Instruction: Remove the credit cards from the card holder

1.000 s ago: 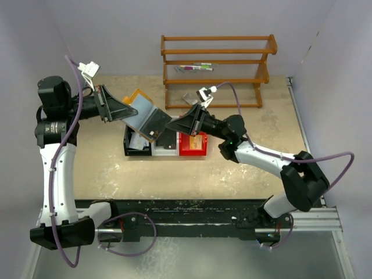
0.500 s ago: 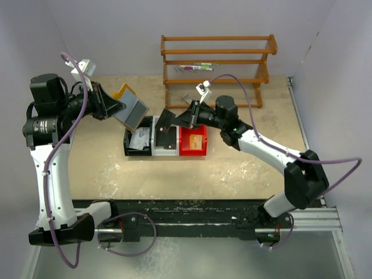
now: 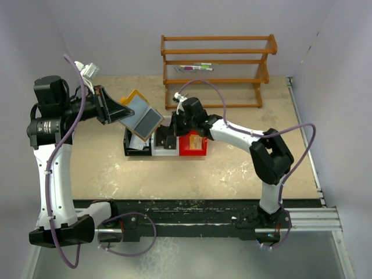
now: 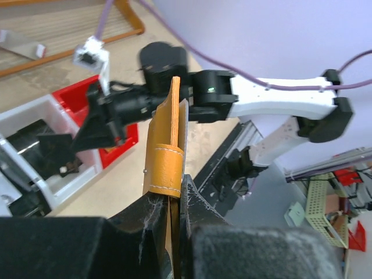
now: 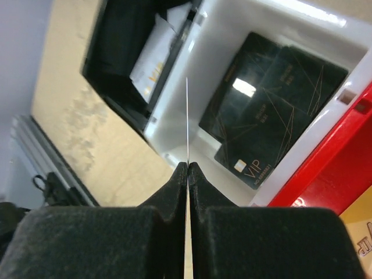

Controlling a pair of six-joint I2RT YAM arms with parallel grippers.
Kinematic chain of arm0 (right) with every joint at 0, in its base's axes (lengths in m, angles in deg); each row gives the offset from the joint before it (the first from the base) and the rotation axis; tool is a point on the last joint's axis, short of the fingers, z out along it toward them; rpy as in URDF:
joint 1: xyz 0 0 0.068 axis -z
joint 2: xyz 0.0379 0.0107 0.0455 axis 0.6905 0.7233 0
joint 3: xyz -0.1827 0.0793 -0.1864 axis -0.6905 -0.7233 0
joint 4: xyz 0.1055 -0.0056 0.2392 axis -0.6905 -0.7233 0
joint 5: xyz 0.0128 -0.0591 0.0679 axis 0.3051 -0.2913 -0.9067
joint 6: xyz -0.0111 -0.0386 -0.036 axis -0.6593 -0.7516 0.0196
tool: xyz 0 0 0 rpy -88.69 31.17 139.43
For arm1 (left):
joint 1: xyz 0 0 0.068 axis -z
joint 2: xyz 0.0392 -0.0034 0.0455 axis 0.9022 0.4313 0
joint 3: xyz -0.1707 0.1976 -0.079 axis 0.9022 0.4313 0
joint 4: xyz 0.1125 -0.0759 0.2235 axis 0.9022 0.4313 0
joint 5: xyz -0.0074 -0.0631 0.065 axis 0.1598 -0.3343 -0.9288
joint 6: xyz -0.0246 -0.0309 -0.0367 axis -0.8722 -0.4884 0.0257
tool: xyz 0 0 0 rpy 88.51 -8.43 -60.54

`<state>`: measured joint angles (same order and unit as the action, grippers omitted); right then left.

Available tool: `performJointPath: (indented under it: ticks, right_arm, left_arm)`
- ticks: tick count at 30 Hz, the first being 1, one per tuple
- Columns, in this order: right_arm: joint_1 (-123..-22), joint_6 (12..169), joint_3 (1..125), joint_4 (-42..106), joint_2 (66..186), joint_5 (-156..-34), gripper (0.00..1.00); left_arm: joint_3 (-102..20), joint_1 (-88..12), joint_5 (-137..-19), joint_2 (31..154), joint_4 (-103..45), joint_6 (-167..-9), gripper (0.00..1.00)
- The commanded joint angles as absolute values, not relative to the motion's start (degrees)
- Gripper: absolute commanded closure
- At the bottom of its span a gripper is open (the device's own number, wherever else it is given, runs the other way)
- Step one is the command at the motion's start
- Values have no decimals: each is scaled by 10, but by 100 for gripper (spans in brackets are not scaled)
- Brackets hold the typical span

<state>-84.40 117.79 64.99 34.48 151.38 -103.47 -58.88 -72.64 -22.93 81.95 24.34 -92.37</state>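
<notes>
Sandy desk carries three bins mid-frame; over the white bin, where two dark cards lie, the right tool is clenched on one card, edge-down, seemingly to drop it there. Up-left, the left tool clamps the single holder aloft, presumably for easy pulling; one rack stands behind.

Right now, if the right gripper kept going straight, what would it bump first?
Probably the white bin: the thin card pinched in the right gripper aims at its floor, just beside the black VIP cards. Depth is unclear.
</notes>
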Motion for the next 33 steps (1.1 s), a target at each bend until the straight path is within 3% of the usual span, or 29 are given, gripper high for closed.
performJointPath:
  ticks: [1, 9, 11, 15, 20, 26, 30, 33]
  right_arm:
    - [-862, 1137, 703, 296, 1543, -978, 100]
    - [-877, 1114, 754, 242, 1591, -915, 100]
    - [-878, 1113, 755, 240, 1589, -909, 88]
    - [-879, 1115, 754, 238, 1557, -892, 54]
    - [-879, 1132, 737, 244, 1459, -926, 35]
    - [-863, 1171, 596, 438, 1277, -1084, 27]
    - [-835, 1219, 467, 648, 1200, -1253, 26]
    - [-834, 1258, 394, 790, 1176, -1293, 27]
  left_arm:
    - [-588, -727, -141, 797, 171, -982, 97]
    - [-584, -727, -109, 793, 147, -1021, 97]
    - [-582, -727, -100, 790, 137, -1031, 97]
    - [-579, -727, -74, 786, 104, -1063, 97]
    - [-574, -727, -50, 782, 49, -1121, 96]
    - [-553, -727, -34, 776, -42, -1208, 97]
    - [-529, -727, -28, 772, -107, -1274, 97]
    - [-520, -727, -27, 773, -121, -1292, 97]
